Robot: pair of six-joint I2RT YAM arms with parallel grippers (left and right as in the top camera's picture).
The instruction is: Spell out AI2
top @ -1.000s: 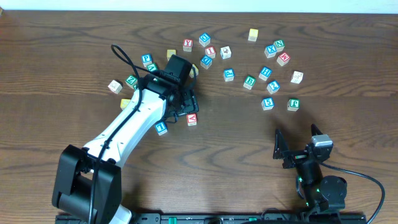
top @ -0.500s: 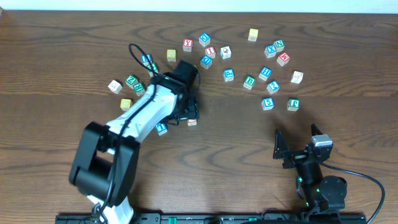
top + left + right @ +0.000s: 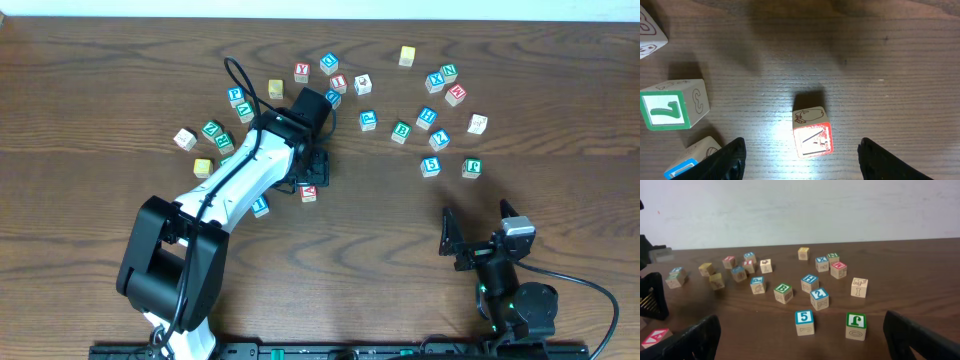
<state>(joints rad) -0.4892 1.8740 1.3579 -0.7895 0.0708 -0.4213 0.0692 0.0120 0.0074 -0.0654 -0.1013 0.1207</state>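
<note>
A red A block (image 3: pixel 308 192) lies on the table, with a blue-topped block (image 3: pixel 260 206) that looks like an I to its left. My left gripper (image 3: pixel 313 170) hovers open just behind the A block. In the left wrist view the A block (image 3: pixel 811 132) sits free between the open fingers (image 3: pixel 805 165). A blue 2 block (image 3: pixel 439 140) stands among the right cluster and also shows in the right wrist view (image 3: pixel 819 298). My right gripper (image 3: pixel 476 224) rests open and empty near the front edge.
Several loose letter blocks are scattered across the far half of the table. A green 7 block (image 3: pixel 672 104) and a blue-edged block (image 3: pixel 687 161) lie left of the left gripper. A blue 5 block (image 3: pixel 804 322) and a green J block (image 3: pixel 856 325) stand ahead of the right gripper (image 3: pixel 805 345).
The left arm has swung and its gripper has shifted slightly right. The A block stays on the table. The right arm has not moved.
</note>
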